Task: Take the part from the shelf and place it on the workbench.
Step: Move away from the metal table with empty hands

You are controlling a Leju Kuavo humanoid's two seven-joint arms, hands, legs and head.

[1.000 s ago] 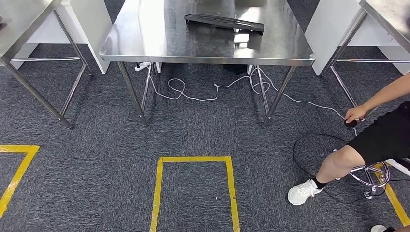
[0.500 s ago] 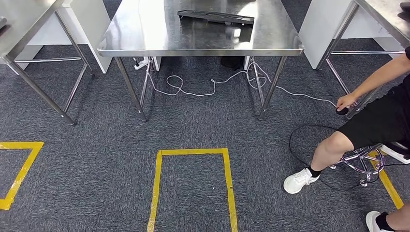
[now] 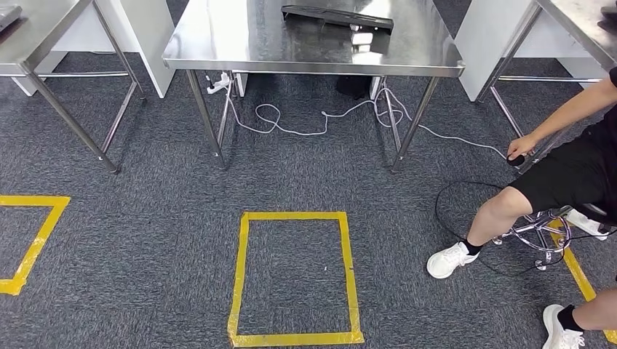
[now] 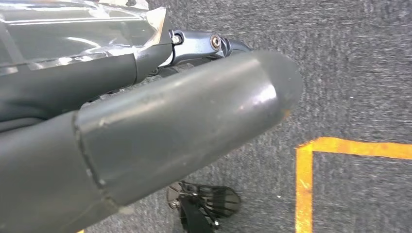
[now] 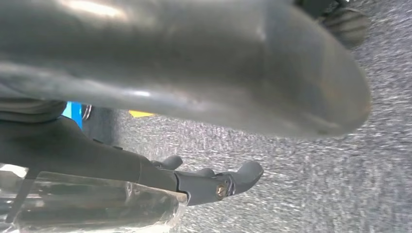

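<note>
I look down on grey carpet with a steel table [image 3: 233,43] at the far centre. A flat black part [image 3: 337,16] lies on its far right area, long side running left to right. White cables [image 3: 320,123] loop on the floor under the table. A yellow tape rectangle [image 3: 294,278] marks the carpet near me, and a second tape outline [image 3: 33,240] sits at the left. Another steel table [image 3: 44,29] stands far left, a third [image 3: 582,22] far right. At the right a person [image 3: 560,182] sits on a stool [image 3: 542,236], one hand [image 3: 519,147] reaching down beside a table leg, white shoes [image 3: 450,259] on the carpet.
</note>
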